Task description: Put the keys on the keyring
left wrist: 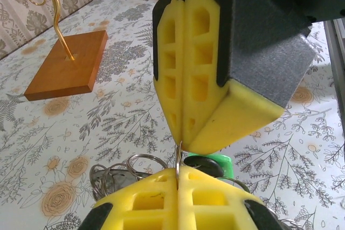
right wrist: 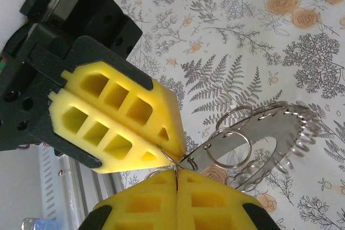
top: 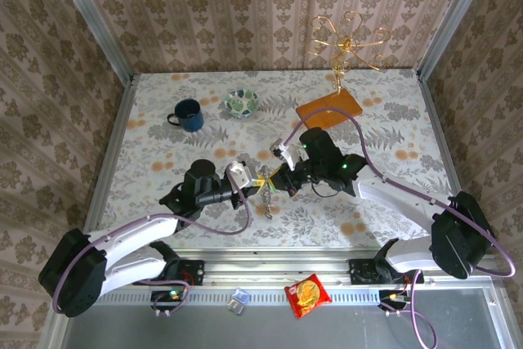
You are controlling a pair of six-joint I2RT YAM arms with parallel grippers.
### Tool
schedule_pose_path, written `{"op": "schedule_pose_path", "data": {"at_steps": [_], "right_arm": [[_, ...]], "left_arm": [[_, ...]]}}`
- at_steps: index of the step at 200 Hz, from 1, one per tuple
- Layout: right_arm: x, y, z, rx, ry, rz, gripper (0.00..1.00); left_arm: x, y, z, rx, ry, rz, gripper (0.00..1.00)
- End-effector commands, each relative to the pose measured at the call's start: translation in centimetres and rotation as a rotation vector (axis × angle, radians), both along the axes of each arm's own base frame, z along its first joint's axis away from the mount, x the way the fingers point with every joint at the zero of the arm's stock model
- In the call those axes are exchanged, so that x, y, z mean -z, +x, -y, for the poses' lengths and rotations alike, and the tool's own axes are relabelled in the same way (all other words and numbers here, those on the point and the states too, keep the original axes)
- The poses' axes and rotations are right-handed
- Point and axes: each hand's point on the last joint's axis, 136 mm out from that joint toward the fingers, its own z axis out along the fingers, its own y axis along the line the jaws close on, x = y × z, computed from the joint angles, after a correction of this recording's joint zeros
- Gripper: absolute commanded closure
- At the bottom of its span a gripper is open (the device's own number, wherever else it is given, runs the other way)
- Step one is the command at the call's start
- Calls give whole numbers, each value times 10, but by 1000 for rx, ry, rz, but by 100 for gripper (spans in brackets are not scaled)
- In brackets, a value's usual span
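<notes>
Left gripper [left wrist: 178,175] and right gripper [right wrist: 177,175] meet tip to tip over mid-desk. Both are clamped shut on one thin loop of the keyring [right wrist: 230,148]; likely one steadies it while the other works the coil. Green-headed key [left wrist: 214,161] sits just behind the pinch; whether it is threaded is unclear. Floral desk [top: 392,120]; patterned wallpaper [top: 245,14] on three sides.

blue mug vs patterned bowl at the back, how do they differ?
Colour: the blue mug is plain dark blue; the bowl is green-and-white patterned.
Shape: the mug is taller, with a side handle; the bowl is shallow, no handle.
Position: the mug stands left of the bowl, not touching.
Shared: both upright, open side up, on the table, far half.
</notes>
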Motion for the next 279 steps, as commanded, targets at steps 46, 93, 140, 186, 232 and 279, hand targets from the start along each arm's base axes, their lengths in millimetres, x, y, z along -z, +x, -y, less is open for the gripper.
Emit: {"op": "schedule_pose_path", "data": {"at_steps": [46, 93, 140, 186, 232, 279], "right_arm": [[1, 18, 7, 91, 8, -30, 100], [5, 19, 4, 86, 17, -62, 100], [12, 22, 3, 91, 26, -106, 100], [14, 21, -1, 78, 33, -133, 96], [5, 28, 15, 113, 58, -106, 64], [-16, 23, 33, 17, 90, 210, 59]], "left_arm": [[-9, -2, 3, 9, -46, 22, 100], [-7, -3, 4, 9, -54, 25, 100], [-7, -2, 4, 3, -68, 25, 100], [-8, -1, 7, -1, -87, 23, 100], [-10, -1, 6, -15, -112, 23, 100], [-19, -9, 5, 26, -188, 32, 100]]}}
